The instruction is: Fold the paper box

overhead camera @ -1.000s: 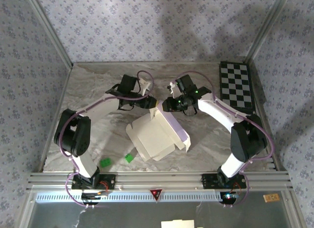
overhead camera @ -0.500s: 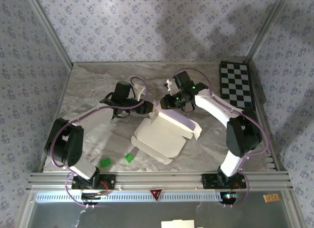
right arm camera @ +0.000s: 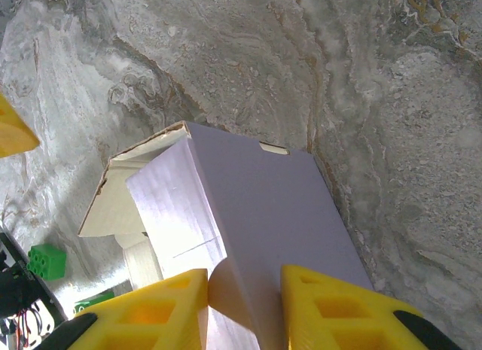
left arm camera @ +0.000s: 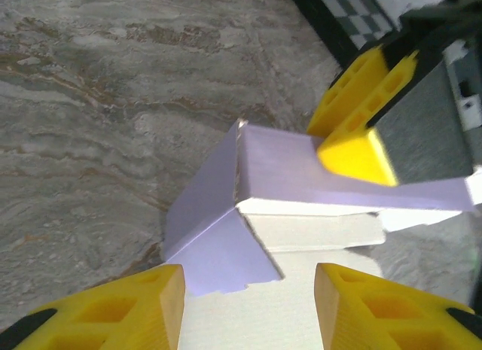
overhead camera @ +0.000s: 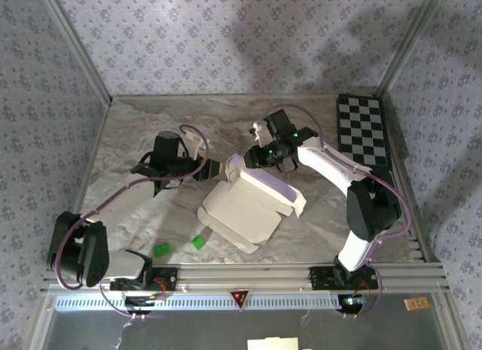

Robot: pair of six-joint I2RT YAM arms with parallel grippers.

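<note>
Fold in progress at one corner of the paper box (overhead camera: 248, 207). Compared with a second ago, I see the left pincer (overhead camera: 213, 168) drawn back, away from the right pincer (overhead camera: 251, 159), and its arm swung wide outward. The box has turned and slid a little. Its lilac wall still stands up on the side nearest the right pincer.

The right pincer is clamped on that wall. In its wrist view the lilac panel runs straight between its fingers (right arm camera: 151, 312), which press on either face.

The left pincer is spread and grips nothing. Just ahead of it sits the box's corner, where a small lilac side flap (left arm camera: 215, 252) angles inward under the raised wall. White card lies in the gap between this pincer's fingers.

I judge the wall to be raised and held, and the corner flap to be only half tucked. The retreat gives the left pincer room to come in again and press that flap home. The green bits (overhead camera: 162, 250) lie near the table's front edge, apart from the box.
</note>
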